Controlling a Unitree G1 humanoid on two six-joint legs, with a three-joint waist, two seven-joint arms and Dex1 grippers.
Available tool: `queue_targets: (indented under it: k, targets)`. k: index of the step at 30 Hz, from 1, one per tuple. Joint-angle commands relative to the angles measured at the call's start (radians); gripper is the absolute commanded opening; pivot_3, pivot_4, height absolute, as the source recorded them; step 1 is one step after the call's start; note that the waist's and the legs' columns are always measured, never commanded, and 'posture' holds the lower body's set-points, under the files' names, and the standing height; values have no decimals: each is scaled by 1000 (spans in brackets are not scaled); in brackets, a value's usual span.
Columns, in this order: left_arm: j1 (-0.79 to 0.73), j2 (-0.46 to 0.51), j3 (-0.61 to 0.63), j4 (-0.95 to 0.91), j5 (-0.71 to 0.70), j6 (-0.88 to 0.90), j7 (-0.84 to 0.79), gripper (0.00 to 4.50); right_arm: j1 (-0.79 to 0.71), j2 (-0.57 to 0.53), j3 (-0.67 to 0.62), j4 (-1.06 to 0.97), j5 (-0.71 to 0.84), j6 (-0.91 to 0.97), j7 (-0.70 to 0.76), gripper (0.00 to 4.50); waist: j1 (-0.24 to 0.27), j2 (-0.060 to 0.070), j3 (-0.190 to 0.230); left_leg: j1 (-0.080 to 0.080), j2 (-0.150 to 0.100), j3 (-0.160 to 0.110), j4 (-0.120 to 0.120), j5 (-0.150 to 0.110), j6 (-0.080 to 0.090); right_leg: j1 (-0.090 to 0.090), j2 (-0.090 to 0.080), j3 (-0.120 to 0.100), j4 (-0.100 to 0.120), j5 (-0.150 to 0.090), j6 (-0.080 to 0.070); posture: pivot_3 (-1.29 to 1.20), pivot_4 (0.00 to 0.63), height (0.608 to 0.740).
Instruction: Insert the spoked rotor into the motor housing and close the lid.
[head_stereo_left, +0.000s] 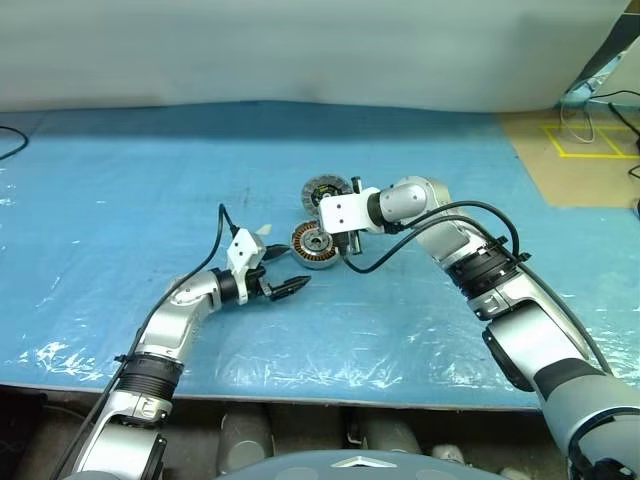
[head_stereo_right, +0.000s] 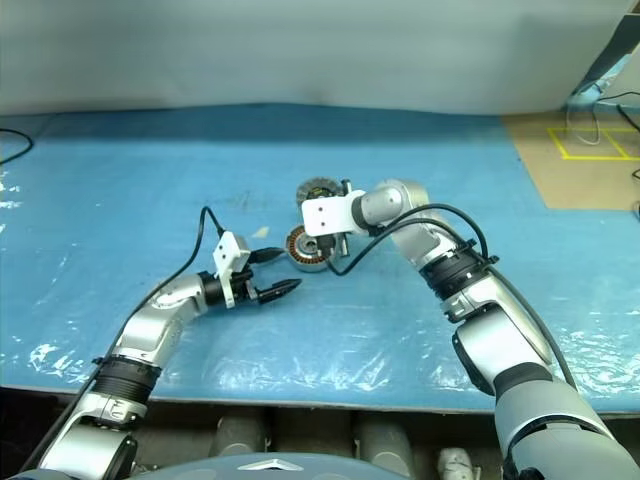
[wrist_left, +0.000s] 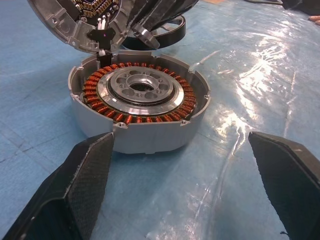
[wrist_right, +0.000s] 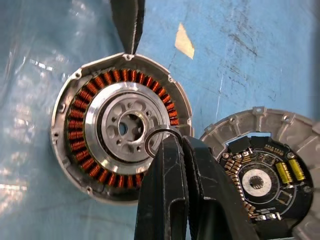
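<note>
- The lid (wrist_right: 260, 175), lying with its circuit face up, is cut off at the right and bottom edges of the right wrist view.
- The right gripper (wrist_right: 175, 150), fingers pressed together, covers the near rim of the motor housing (wrist_right: 120, 127) there.
- In the head views the right wrist block hides part of the lid and housing.
- Whether the rotor sits inside the housing cannot be told.

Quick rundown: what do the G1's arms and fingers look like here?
Both arms have silver-grey metal links with black ribbed joint collars. White wrist blocks carry the left gripper and right gripper; a black cable loops along each arm. The fingers are black, tapered and matte.
</note>
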Motion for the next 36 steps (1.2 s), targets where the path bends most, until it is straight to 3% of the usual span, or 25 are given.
queue_targets:
  k: [1,18,28,36]
  targets:
    - [12,3,7,-57,-32,18,-21,4500,-68,-26,41,31,-38,-163,29,50,0,0,0,0,0,0,0,0,0,0,0,0,0,0,0,0,150,740]
    - [188,34,6,-275,-76,88,-10,4500,-271,61,198,317,-193,-606,44,50,-4,0,0,-2,2,0,1,0,1,-2,0,-1,1,0,0,0,150,740]
    - [178,1,-22,-276,-53,82,43,4500,-370,106,251,486,-353,-705,-117,50,-5,0,0,-2,2,0,3,-1,1,-2,1,-1,2,0,-1,0,150,740]
    - [181,1,-20,-272,-50,76,46,4500,-388,125,265,534,-408,-741,-161,50,-5,0,0,-3,2,0,3,-1,1,-2,1,-1,2,0,-1,0,150,740]
